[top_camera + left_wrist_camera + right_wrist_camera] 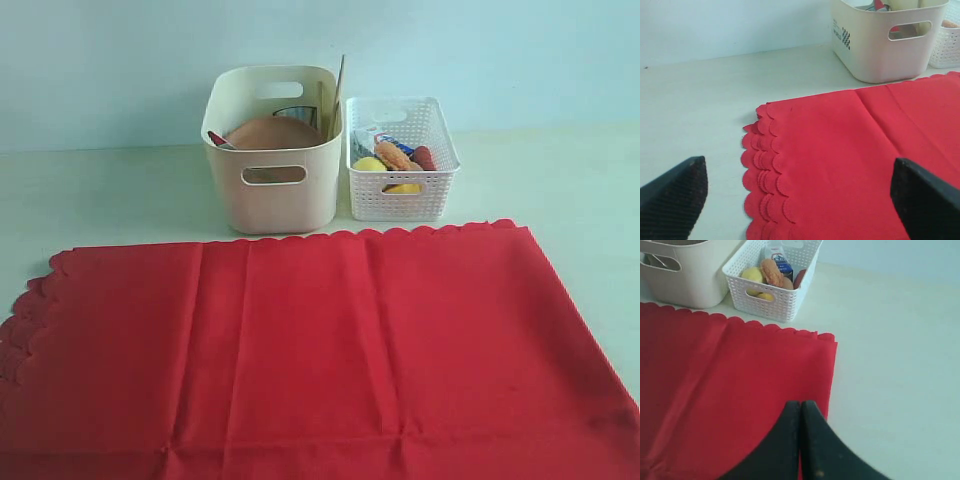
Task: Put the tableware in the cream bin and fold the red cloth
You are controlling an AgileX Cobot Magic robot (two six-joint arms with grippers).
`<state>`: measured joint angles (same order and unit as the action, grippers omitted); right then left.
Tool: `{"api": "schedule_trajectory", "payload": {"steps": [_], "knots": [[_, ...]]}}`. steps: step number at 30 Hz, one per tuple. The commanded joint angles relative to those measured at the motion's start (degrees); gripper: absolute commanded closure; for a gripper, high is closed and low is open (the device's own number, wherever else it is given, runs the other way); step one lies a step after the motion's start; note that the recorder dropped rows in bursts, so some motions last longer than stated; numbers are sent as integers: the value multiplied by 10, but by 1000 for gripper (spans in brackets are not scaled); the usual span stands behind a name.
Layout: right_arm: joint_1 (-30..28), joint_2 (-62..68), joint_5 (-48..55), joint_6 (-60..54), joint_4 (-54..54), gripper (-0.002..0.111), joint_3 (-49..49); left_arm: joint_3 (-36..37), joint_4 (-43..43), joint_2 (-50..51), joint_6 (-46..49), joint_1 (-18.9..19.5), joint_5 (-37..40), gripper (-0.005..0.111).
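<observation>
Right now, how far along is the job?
Done, apparently: the brown plate and chopsticks sit in the cream bin, and no tableware shows on the table. In hand: nothing; the left claw is open, the right claw shut and empty. Left: the red cloth lies spread flat, though its layered scalloped edge suggests one fold.

The cloth (320,350) lay spread flat across the near part of the table (100,190). Just behind its far edge stood the tub (272,205) on the left, with the basket (400,203) close beside it on the right. A plate (272,133) rested inside the tub with chopsticks (339,80) leaning upright at its right rear corner, and the basket held pieces of food (392,156) piled together.
</observation>
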<state>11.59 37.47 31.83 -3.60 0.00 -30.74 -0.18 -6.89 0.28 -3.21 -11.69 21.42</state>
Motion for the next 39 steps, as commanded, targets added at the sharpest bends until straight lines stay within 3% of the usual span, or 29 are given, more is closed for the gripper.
{"api": "schedule_trajectory", "payload": {"steps": [1, 6, 20, 39], "knots": [[-4, -4, -30, 43, 0, 108, 13, 2, -5, -3, 0, -4, -2, 13], [-2, -4, -44, 36, 71, 108, 13, -49, -5, 12, 0, -4, 34, 13], [-2, -4, -50, 36, 88, 108, 12, -276, -5, 219, 0, -3, 64, 13], [-2, -6, -50, -3, 132, 108, 12, -295, -5, 257, 0, -3, 48, 13]]}}
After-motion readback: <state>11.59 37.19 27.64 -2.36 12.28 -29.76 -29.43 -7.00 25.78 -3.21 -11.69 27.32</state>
